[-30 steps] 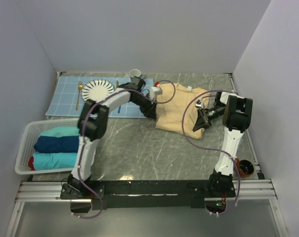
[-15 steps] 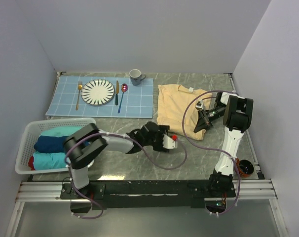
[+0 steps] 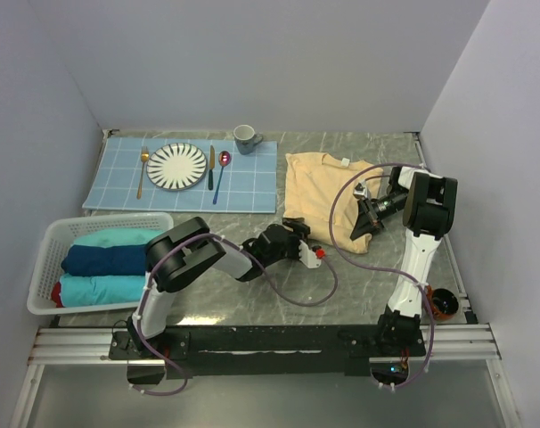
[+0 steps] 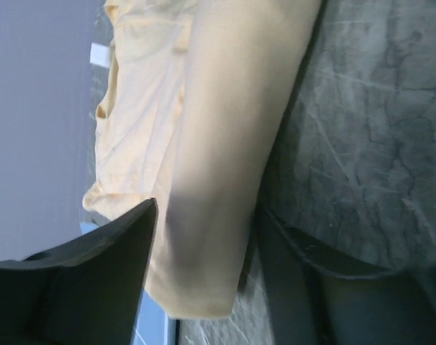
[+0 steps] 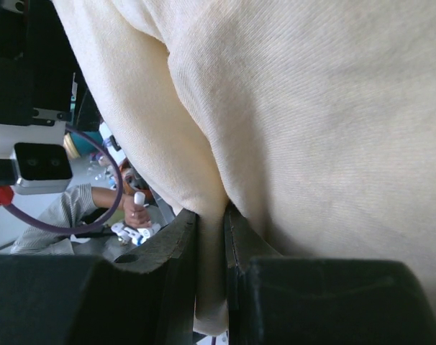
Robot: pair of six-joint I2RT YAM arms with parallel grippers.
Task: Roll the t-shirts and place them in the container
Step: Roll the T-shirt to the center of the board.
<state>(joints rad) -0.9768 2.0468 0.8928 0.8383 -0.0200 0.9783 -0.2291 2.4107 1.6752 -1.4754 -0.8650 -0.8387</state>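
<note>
A pale yellow-tan t-shirt (image 3: 316, 185) lies spread at the back right of the table, its white neck label at the far edge. My left gripper (image 3: 294, 230) is low at the shirt's near-left corner. In the left wrist view its jaws stand open on either side of the folded edge of that t-shirt (image 4: 218, 144), not pinching it. My right gripper (image 3: 358, 224) is at the near-right hem. In the right wrist view it is shut (image 5: 211, 237) on a fold of the t-shirt (image 5: 326, 108). Rolled teal (image 3: 105, 238) and navy (image 3: 101, 259) t-shirts lie in a basket.
The white basket (image 3: 45, 251) stands at the near left. At the back left, a light blue grid placemat (image 3: 252, 183) carries a striped plate (image 3: 176, 166), cutlery (image 3: 212, 168) and a grey mug (image 3: 245, 138). An orange object (image 3: 444, 304) sits beside the right arm's base.
My left arm swung from the shirt's far-left edge down to the near-left corner. The shirt's left side dropped flat. The right gripper has held still.
</note>
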